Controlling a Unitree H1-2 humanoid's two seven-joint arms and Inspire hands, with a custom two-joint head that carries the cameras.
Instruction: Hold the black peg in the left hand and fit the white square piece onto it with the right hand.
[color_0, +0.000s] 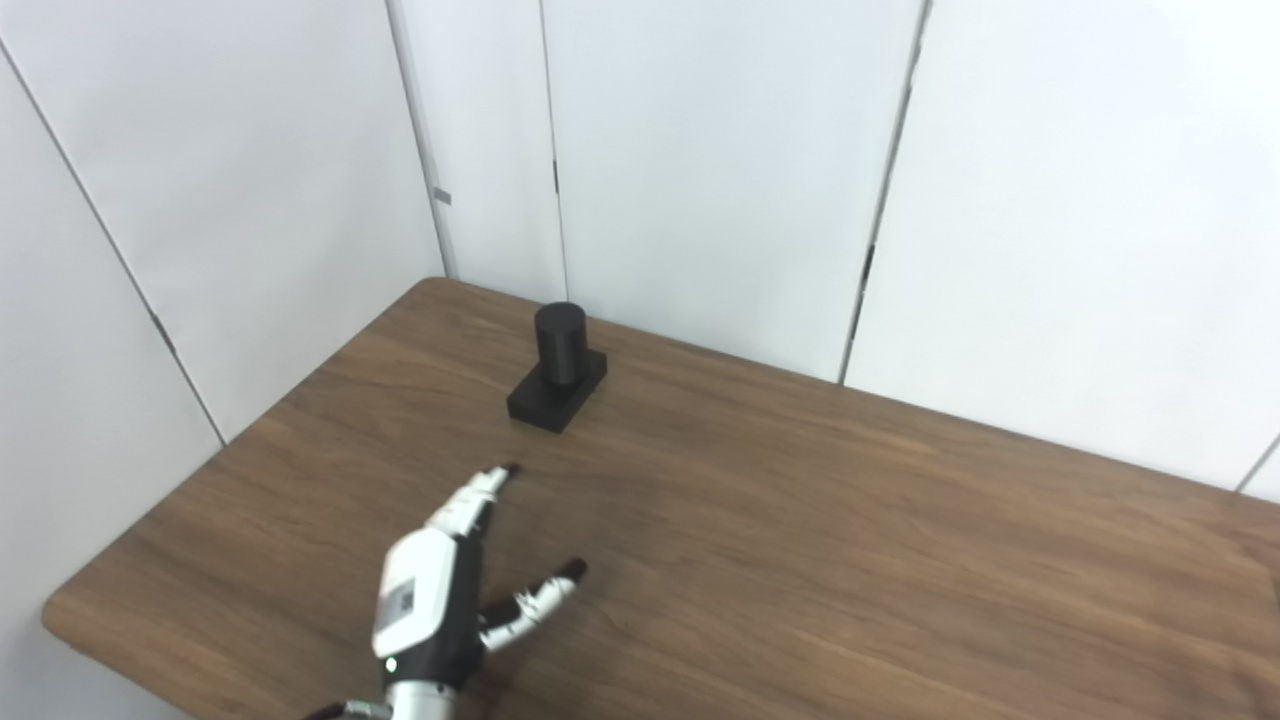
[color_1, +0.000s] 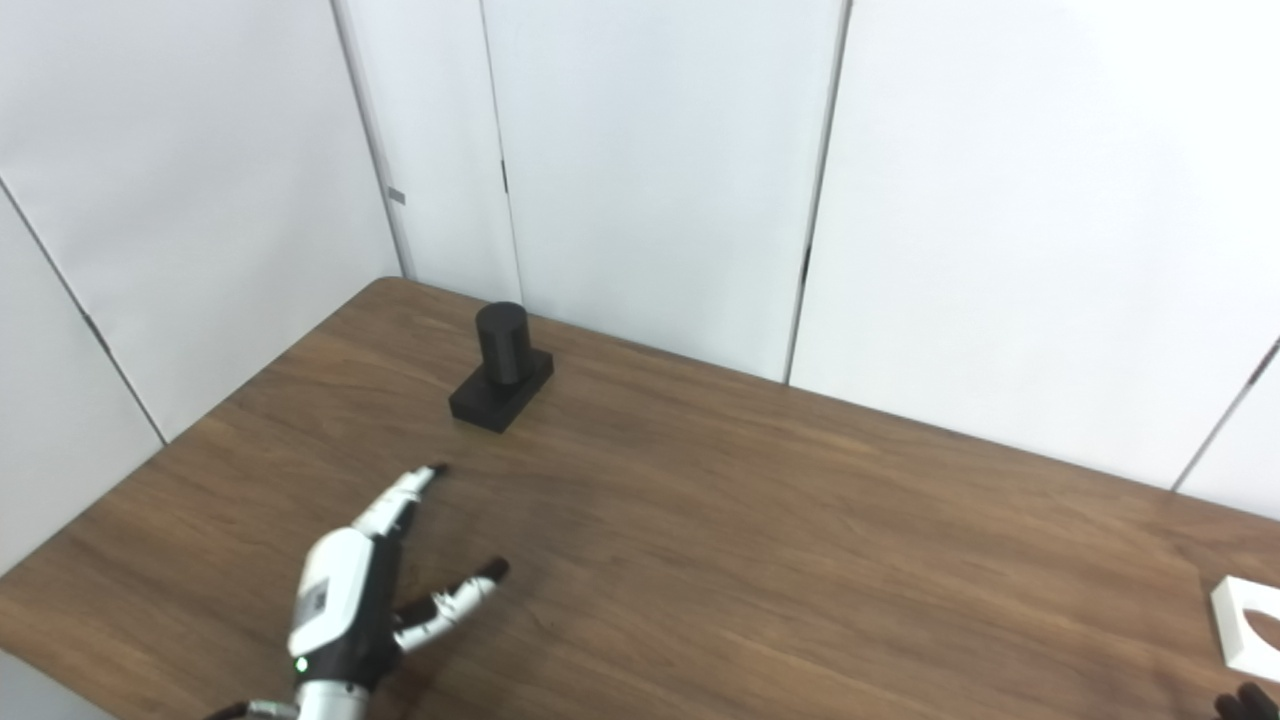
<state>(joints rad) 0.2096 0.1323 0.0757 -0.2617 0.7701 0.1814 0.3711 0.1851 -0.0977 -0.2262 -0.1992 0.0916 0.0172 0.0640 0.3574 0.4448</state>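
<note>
Nearest the left eye camera, the robot's white-and-black left hand (color_0: 440, 600) hovers over the near-left of the brown wooden table (color_0: 850, 540), fingers and thumb spread wide, holding nothing. Farther off, toward the far-left corner, the black cylindrical peg on its black square base (color_0: 558, 368) stands upright, well apart from the hand. No right hand shows in this view.

Seen from the right eye, the white square piece with a round hole (color_1: 1250, 628) lies at the near-right table edge, far from the peg. A dark tip (color_1: 1243, 703) at the bottom-right corner may be the right hand; whether its fingers are spread or closed cannot be told. One risk: a low, fast reach could knock the peg over or push it toward the wall.
</note>
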